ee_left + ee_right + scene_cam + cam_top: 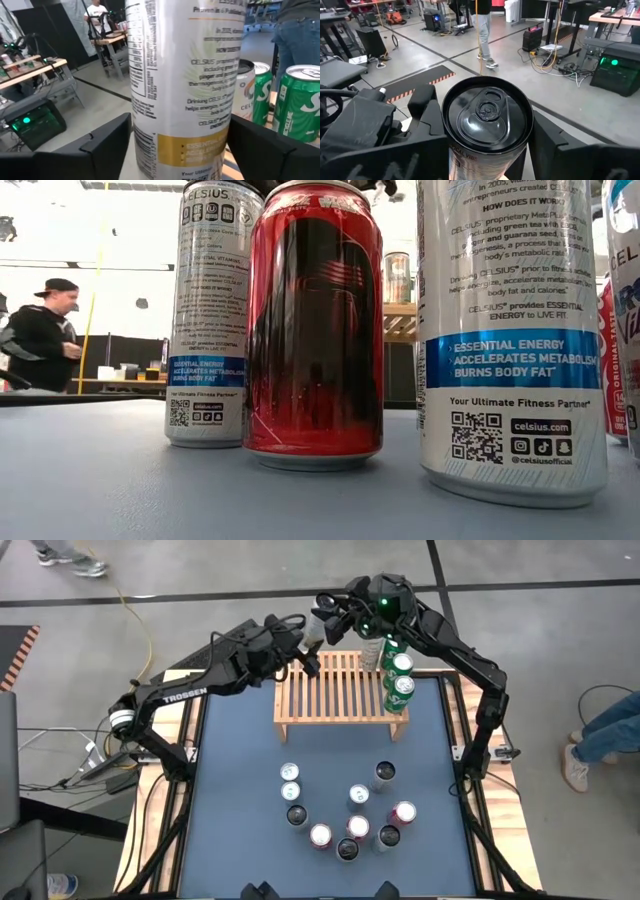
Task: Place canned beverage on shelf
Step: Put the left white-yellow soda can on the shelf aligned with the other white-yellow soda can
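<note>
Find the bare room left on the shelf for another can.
The shelf's middle and left slats are bare, bordered on the right by the green cans. That right end and the far edge, near both end effectors, are crowded.

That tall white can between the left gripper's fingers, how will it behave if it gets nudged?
The white Celsius can is tall and slim, so it probably tips easily. Its glossy side looks slippery. Once tipped, it would likely roll.

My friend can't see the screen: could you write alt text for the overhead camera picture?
Two dark robot arms meet over the far edge of a wooden shelf holding green cans at its right end. Ten loose cans stand nearer on the blue-grey table.
</note>
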You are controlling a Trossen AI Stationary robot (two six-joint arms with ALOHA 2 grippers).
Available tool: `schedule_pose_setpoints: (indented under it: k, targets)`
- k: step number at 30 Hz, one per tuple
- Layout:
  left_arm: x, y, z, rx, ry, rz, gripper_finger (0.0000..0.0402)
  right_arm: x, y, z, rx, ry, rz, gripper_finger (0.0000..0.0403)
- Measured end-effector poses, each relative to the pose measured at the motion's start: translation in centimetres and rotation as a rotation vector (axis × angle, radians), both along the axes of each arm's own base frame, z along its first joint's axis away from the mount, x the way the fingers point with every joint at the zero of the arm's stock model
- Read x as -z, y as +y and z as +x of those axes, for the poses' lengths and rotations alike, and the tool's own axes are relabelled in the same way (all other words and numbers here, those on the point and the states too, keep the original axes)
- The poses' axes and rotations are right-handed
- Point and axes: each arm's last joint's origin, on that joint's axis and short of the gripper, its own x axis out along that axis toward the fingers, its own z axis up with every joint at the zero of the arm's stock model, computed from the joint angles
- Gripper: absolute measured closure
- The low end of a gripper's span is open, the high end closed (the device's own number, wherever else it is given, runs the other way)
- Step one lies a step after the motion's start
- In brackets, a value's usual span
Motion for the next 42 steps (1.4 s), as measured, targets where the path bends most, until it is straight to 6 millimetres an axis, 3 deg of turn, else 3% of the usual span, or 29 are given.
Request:
schedule_pose_setpoints:
  k: [7, 19, 23, 29, 37, 42]
  targets:
    - [0.1, 0.0, 0.0, 0.001, 0.014, -0.008, 0.0167, 0.0, 0.1, 0.0, -0.013, -0.012, 0.019, 0.0224]
    - [0.1, -0.1, 0.0, 0.033, -0.020, -0.042, 0.0162, -0.2, 0.4, 0.1, -0.161, 0.058, -0.092, 0.0168]
    - [0.1, 0.0, 0.0, 0.096, -0.052, -0.073, 0.0166, -1.6, 0.4, -1.6, -0.302, -0.002, -0.102, 0.0138]
    - [0.1, -0.1, 0.3, 0.240, -0.065, -0.137, 0.0166, -4.5, 1.1, -6.4, -0.411, -0.011, -0.236, 0.0112]
    - [-1.9, 0.7, -0.8, 0.832, -0.207, -0.277, 0.0164, -7.1, 2.3, -13.5, -0.572, 0.003, -0.396, 0.0107]
    - [-3.2, 1.0, -1.9, 1.127, -0.250, -0.295, 0.0164, -7.2, 2.2, -14.7, -0.733, -0.053, -0.343, 0.0107]
